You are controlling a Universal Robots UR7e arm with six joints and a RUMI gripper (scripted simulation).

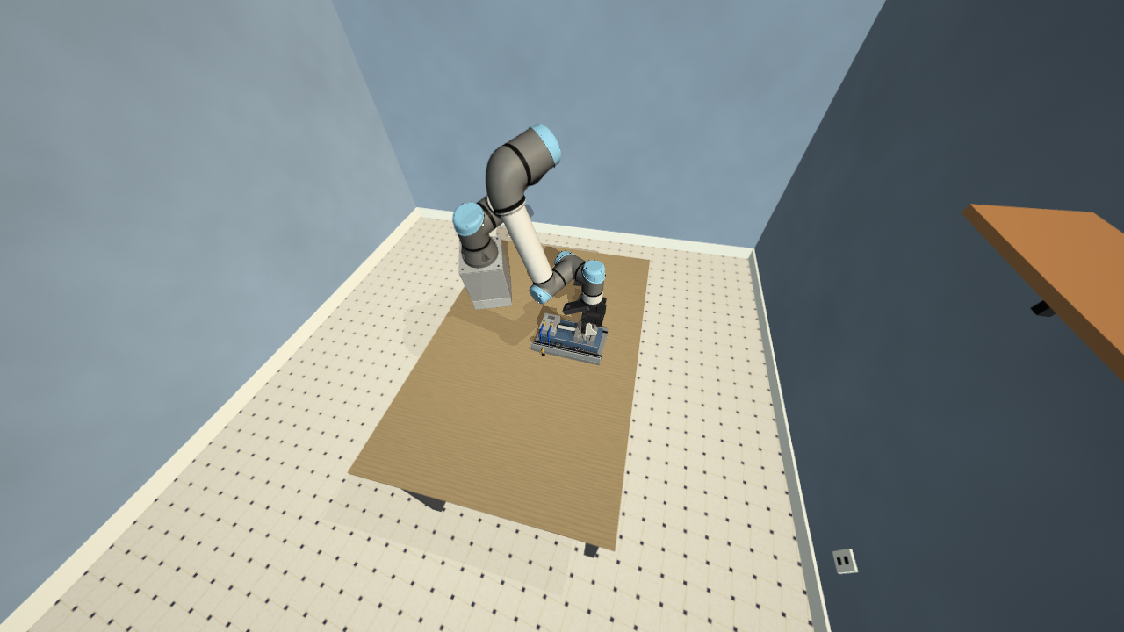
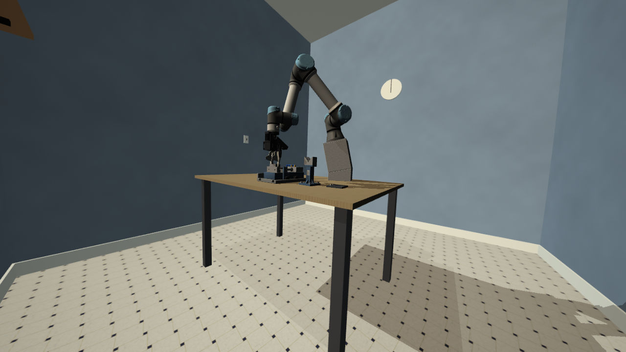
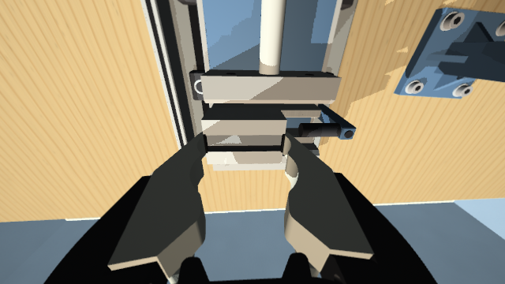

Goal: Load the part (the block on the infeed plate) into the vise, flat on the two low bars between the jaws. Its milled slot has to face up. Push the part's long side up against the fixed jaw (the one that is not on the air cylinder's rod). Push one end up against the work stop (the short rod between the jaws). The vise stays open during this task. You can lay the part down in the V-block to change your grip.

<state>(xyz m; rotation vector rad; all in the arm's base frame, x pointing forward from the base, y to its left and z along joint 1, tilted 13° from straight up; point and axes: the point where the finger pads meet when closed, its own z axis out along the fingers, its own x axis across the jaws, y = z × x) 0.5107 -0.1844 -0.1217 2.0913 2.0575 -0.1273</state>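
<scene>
My gripper (image 1: 588, 328) (image 2: 274, 163) (image 3: 245, 133) points down over the vise (image 1: 567, 353) (image 2: 272, 176), shut on the part's two ends. The part (image 3: 245, 127) shows in the wrist view with its milled slot facing up and its length parallel to the jaws. The moving jaw (image 3: 237, 89) on the rod (image 3: 271, 39) stands apart from it, with a gap. The work stop (image 3: 319, 129) is right of the part; my right finger lies between them. The low bars (image 3: 300, 113) show beside the part. The fixed jaw is mostly hidden behind part and fingers; contact and seating height cannot be told.
The V-block (image 2: 310, 161) stands on its post beside the vise; its bolted blue foot (image 3: 430, 72) is at the right in the wrist view. The low infeed plate (image 2: 337, 186) lies beyond it. The air cylinder (image 1: 551, 320) with blue hoses is at the vise's other end.
</scene>
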